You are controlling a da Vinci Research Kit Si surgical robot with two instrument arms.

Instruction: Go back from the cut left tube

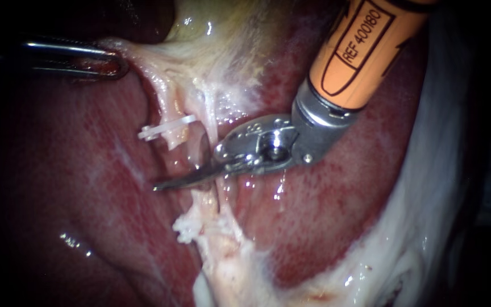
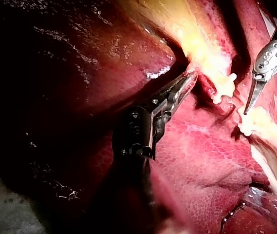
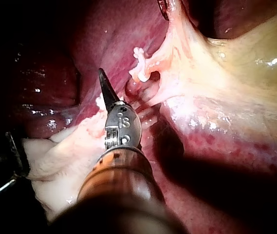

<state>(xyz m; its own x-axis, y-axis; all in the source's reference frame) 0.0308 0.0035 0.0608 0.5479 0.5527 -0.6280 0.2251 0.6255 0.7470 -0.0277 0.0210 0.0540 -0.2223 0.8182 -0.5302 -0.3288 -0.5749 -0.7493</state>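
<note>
Withdrawal is the step in hand. The right instrument (image 1: 169,183) has its blades closed into one thin point, and that point lies across the gap in the cut left tube (image 1: 171,141). A white clip (image 1: 163,131) sits on the tube's upper stump just above the blades, and a lower clip (image 1: 184,228) sits on the stump just below them. A thin pale strand (image 1: 218,170) crosses near the root of the blades. It may be the other tube, though the view does not settle that.

The left instrument (image 1: 109,61) has its jaws clamped on the pale edge of the gallbladder (image 1: 211,28) and holds it stretched away from the stumps.

To do the step well, the right instrument should probably back out along its own shaft line, blades shut. A sideways sweep could catch either clip or the strand. Lifting the tip a little first would likely keep it off the tissue beneath. The left instrument would best stay steady so the field does not slacken onto the blades.

The liver (image 1: 325,216) under the blades is wet, glistening and soft, so a dragged point could well score it. Room is tight around the tip, with the clips close on both sides. Behind the wrist, bare liver lies open along the way back.
</note>
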